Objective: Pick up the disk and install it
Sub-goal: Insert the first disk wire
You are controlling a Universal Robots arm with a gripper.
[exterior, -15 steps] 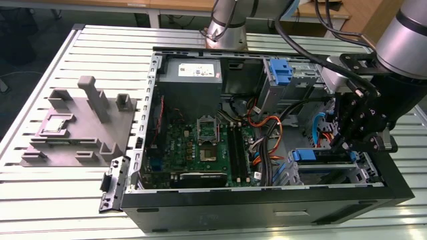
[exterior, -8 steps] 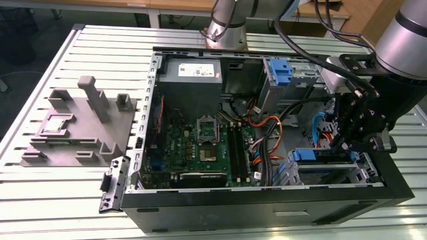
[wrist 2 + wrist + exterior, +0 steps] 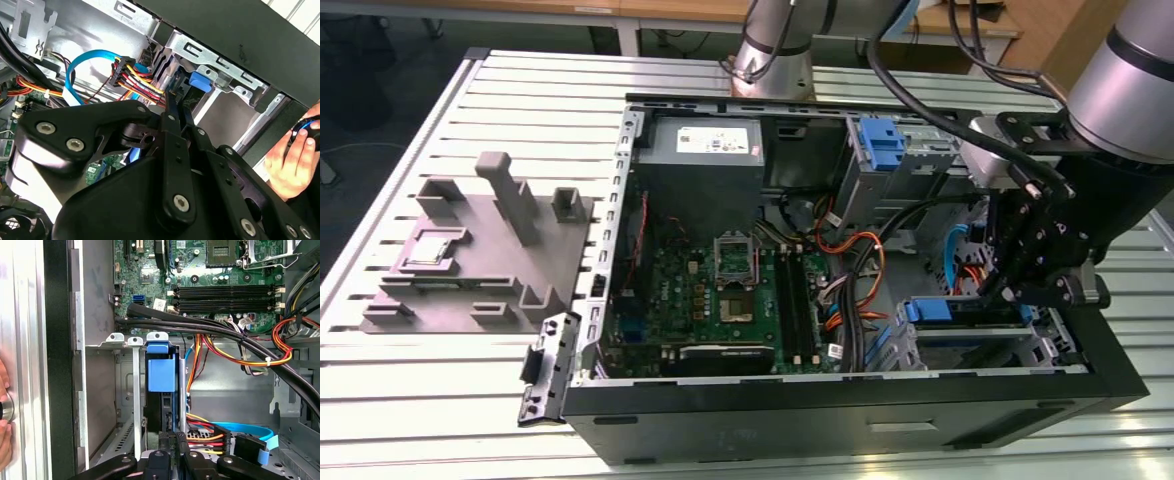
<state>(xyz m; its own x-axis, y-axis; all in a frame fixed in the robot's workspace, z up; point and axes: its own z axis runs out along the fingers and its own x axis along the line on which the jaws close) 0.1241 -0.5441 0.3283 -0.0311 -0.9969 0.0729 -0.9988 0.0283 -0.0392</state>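
The disk (image 3: 161, 374) stands on edge in a slot of the metal drive cage (image 3: 116, 340) at the front corner of the open computer case (image 3: 854, 400). Its blue bracket tab (image 3: 200, 81) faces out. In the exterior view the disk (image 3: 958, 311) lies low in the cage at that view's right. My black gripper (image 3: 1001, 293) reaches down into the case right beside it. In both wrist views the gripper (image 3: 173, 436) (image 3: 175, 100) has its two thin fingers nearly closed, their tips at the disk's near end. I cannot see what is pinched between them.
Bundled red, yellow and orange power wires (image 3: 260, 360) and a blue flat cable (image 3: 85, 62) run close by the cage. A second blue bracket (image 3: 881, 145) sits in the upper bay, by the power-supply box (image 3: 707, 140). A grey fixture block (image 3: 480, 250) stands on the table. A person's hand (image 3: 292, 160) rests outside the case.
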